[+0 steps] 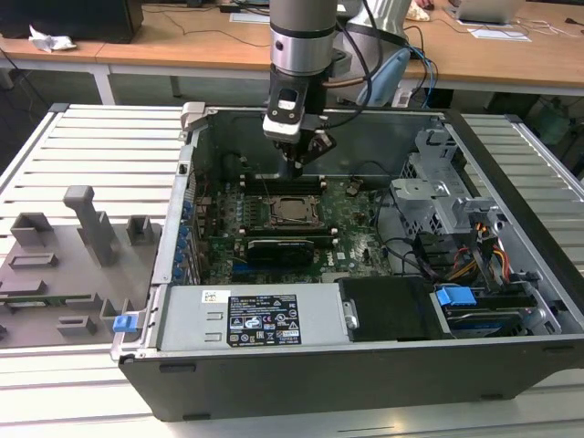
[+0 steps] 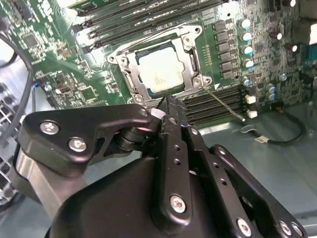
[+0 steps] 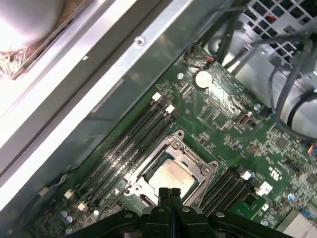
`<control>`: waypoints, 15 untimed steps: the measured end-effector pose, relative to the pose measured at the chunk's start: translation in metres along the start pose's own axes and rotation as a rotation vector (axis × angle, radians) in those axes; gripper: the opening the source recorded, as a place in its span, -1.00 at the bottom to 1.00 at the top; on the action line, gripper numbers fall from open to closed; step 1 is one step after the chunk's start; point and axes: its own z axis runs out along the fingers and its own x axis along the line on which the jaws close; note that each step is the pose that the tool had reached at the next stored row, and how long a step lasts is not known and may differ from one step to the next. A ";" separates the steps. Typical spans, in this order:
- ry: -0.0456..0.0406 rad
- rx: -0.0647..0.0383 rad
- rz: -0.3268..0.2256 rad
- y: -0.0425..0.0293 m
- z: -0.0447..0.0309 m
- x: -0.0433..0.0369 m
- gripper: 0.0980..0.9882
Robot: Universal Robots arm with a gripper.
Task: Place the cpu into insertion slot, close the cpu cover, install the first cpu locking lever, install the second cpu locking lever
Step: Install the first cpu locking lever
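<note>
Vertical arm (image 1: 297,36) drops from upper centre of the exterior view, gripper (image 1: 297,164) just above the board (image 1: 351,242), fingers (image 3: 166,198) pressed together, empty. Square cpu (image 2: 159,73) lies flat, face up, in insertion slot (image 2: 138,52), mid-frame in that view; cpu cover (image 2: 190,55) down over it.

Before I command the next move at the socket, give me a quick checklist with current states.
1. cpu seated in insertion slot: ok.
2. cpu cover down flat around the cpu: ok.
3. Gripper shut, carrying nothing: ok.
4. Wire locking lever latched: not ok, it angles out over the memory slots.
5. Gripper tip clear of the cpu cover: ok.
</note>
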 end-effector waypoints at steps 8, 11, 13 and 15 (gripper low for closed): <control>0.0044 -0.002 -0.129 0.0000 0.0000 0.0000 -0.98; 0.0067 -0.003 -0.199 0.0000 0.0000 0.0000 -0.98; 0.0076 -0.003 -0.224 0.0000 0.0000 0.0000 -0.98; 0.0085 -0.004 -0.252 0.0000 0.0000 0.0000 -0.98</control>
